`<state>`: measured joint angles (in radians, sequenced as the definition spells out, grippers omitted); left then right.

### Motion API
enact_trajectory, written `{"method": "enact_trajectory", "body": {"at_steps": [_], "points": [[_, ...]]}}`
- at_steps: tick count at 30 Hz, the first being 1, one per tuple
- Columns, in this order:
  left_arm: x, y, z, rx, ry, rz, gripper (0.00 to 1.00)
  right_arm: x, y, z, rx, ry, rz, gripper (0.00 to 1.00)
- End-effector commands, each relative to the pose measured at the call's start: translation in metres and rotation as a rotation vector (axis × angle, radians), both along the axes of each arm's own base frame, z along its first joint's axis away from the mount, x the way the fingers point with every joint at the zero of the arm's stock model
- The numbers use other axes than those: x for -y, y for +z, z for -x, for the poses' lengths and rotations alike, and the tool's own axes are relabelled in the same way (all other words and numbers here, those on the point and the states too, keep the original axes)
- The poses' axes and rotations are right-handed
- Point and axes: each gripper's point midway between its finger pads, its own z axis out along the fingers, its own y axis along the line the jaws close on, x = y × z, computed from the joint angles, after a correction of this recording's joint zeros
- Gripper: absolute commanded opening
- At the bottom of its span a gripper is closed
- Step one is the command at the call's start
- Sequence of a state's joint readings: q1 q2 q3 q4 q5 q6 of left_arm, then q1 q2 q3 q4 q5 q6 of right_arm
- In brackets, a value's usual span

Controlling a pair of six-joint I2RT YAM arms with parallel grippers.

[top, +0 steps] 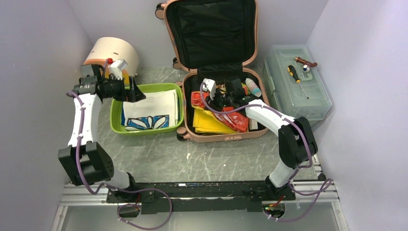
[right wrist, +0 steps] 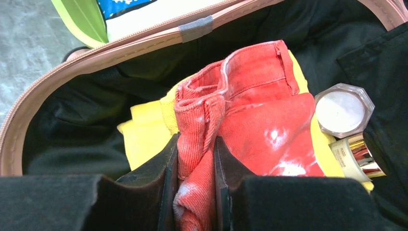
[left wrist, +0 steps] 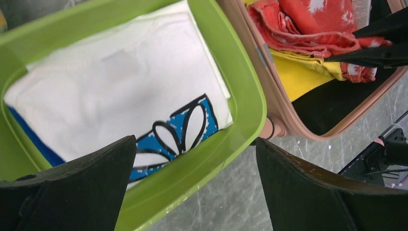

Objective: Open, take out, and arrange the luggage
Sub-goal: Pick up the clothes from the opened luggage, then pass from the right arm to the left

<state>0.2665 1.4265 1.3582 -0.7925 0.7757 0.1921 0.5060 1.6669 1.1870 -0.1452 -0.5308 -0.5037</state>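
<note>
- Pinching only one bunched fold of the red garment point(right wrist: 260, 110), the right gripper point(right wrist: 195, 159) could lose it on the lift; the cloth is limp, so it may slide out, or unfold and trail.
- Yellow cloth point(right wrist: 144, 130) lies right under the red garment; a lift could drag it along or snag it on the luggage point(right wrist: 120, 45) rim.
- Small jar point(right wrist: 344, 110) and shiny tube point(right wrist: 358, 159) sit just beside the red garment; a pull may tip or roll them, prob. deeper into the luggage.
- Green tray point(left wrist: 245, 86) just beside the luggage already holds a folded white shirt point(left wrist: 120, 82); a sloppy drop could hang over its rim.
- Right jaws: narrow, closed on the red fold w/ pads pressing both sides.
- Left gripper point(left wrist: 195, 142): jaws wide, holding nothing, hovering above the tray's rim.
- Luggage: open on the table point(top: 159, 154) btw tray and grey toolbox point(top: 298, 86); lid point(top: 211, 29) upright at the far side.
</note>
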Motion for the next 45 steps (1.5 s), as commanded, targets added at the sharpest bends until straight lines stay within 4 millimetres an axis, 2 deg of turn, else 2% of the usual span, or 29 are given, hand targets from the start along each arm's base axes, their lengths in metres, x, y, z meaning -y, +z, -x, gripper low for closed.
{"method": "enact_trajectory", "body": {"at_steps": [1,9,12,20,24,29,35,39,45], "points": [[0.026,0.021,-0.019,0.016,-0.041,-0.019,0.99,0.012,0.022,-0.012,-0.005,-0.03,-0.056,0.0],[0.108,0.005,-0.034,-0.004,-0.214,-0.111,0.99,0.013,0.01,-0.015,-0.175,-0.036,-0.126,0.0],[0.127,-0.001,-0.038,-0.011,-0.241,-0.104,0.99,0.017,0.005,-0.022,-0.224,-0.053,-0.132,0.0],[0.162,-0.008,-0.051,-0.112,-0.254,-0.003,0.99,0.022,0.002,-0.025,-0.242,-0.067,-0.147,0.0],[0.187,-0.01,-0.048,-0.202,-0.263,0.071,1.0,0.027,0.0,-0.03,-0.257,-0.091,-0.151,0.0],[0.216,-0.009,-0.043,-0.412,-0.251,0.267,1.0,0.035,-0.002,-0.033,-0.25,-0.112,-0.145,0.0],[0.237,-0.008,-0.039,-0.561,-0.144,0.359,0.99,0.041,0.001,-0.036,-0.211,-0.121,-0.136,0.0],[0.25,-0.02,-0.032,-0.661,-0.098,0.388,1.0,0.044,0.003,-0.037,-0.184,-0.123,-0.127,0.0],[0.268,-0.051,-0.028,-0.808,-0.039,0.403,0.99,0.045,0.005,-0.036,-0.168,-0.12,-0.121,0.0]]}}
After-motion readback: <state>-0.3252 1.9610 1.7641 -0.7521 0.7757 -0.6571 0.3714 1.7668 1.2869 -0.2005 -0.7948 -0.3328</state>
